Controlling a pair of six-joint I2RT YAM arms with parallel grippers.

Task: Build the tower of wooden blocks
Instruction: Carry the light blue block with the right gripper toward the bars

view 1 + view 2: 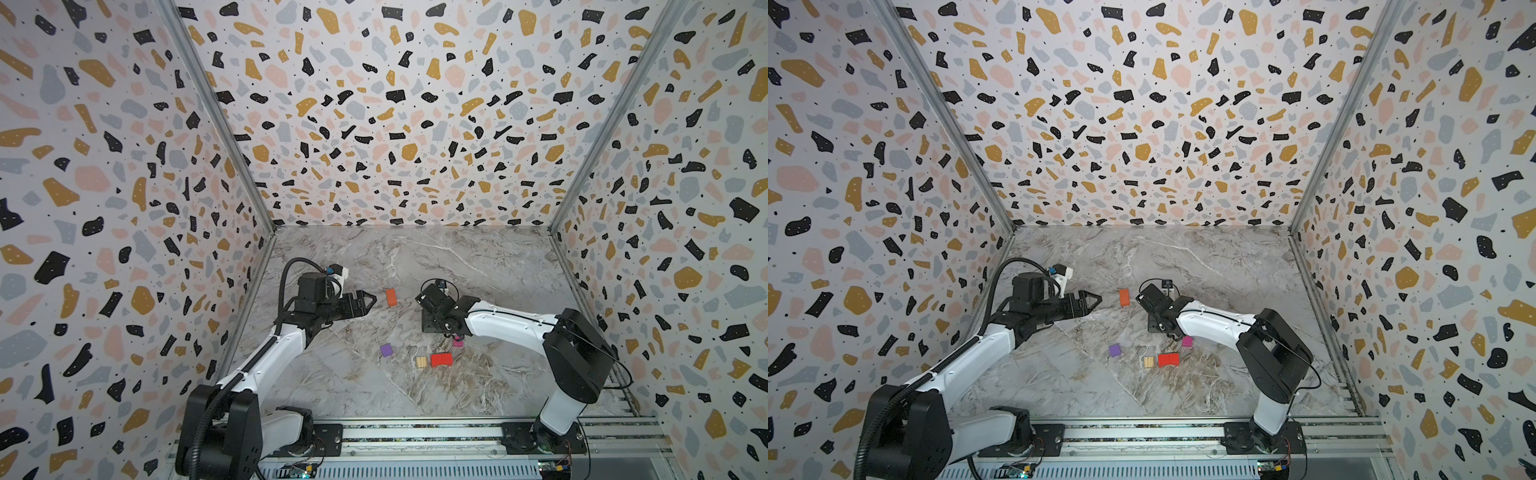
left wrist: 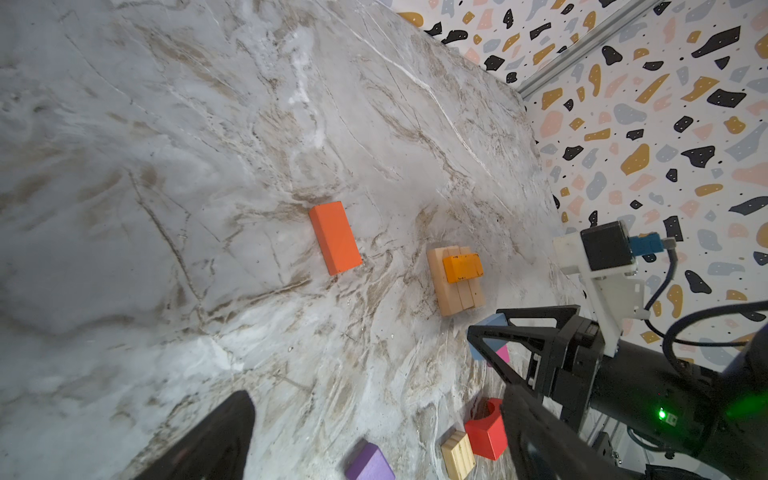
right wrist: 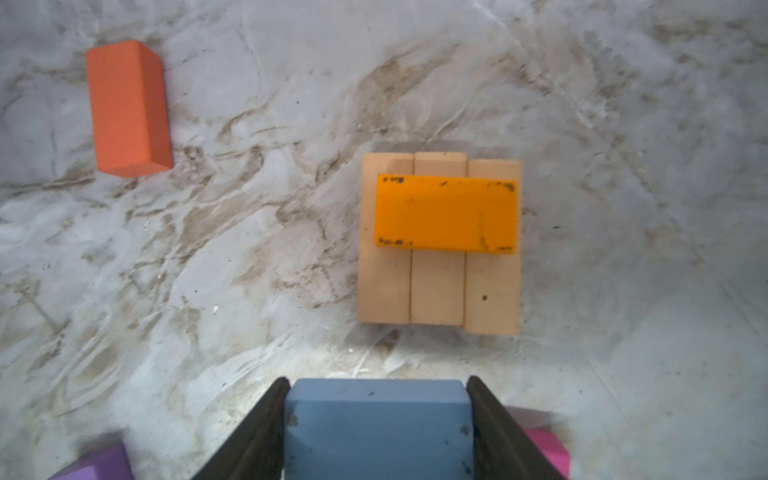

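Clamping blue block (image 3: 378, 432) at frame bottom, right claw (image 3: 377, 382) is risking shunting yellow-orange block (image 3: 446, 214) when lowering; left claw (image 1: 372, 300) gaping.

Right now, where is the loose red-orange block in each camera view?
In a top view: red-orange block just ahead of the left gripper.
In a top view: same place, ahead of that gripper.
Left wrist: beside the started tower, not touching.
Right wrist: beside the tower, not touching.
Shared landmark: purple cube.

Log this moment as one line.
right gripper: shut on blue block | left gripper: open, empty | tower: yellow block across three tan planks
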